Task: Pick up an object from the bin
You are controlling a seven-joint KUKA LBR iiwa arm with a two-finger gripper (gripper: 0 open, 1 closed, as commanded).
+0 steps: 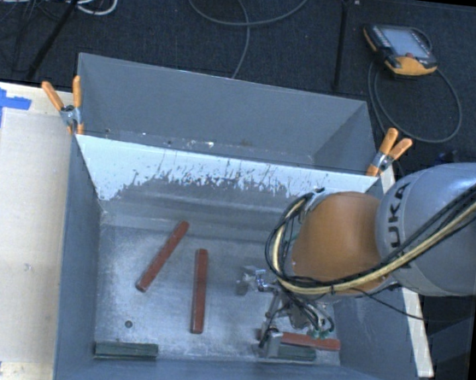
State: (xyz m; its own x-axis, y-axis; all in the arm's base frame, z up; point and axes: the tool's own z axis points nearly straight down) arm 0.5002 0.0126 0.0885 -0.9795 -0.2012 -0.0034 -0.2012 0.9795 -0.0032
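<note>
My gripper (269, 338) is low in the bin's front right part, under the arm's orange cover. Right beside it, on its right, lies a short red bar (312, 342), flat on the floor. A dark grey bar (290, 352) lies just in front of the red one, along the front wall. The gripper's tip is at the left ends of these two bars; whether it touches either I cannot tell.
Two reddish-brown sticks lie mid-floor: one slanted (163, 256), one nearly straight towards the front (199, 291). A dark green bar (125, 350) lies in the front left corner. The floor between the sticks and the gripper is bare.
</note>
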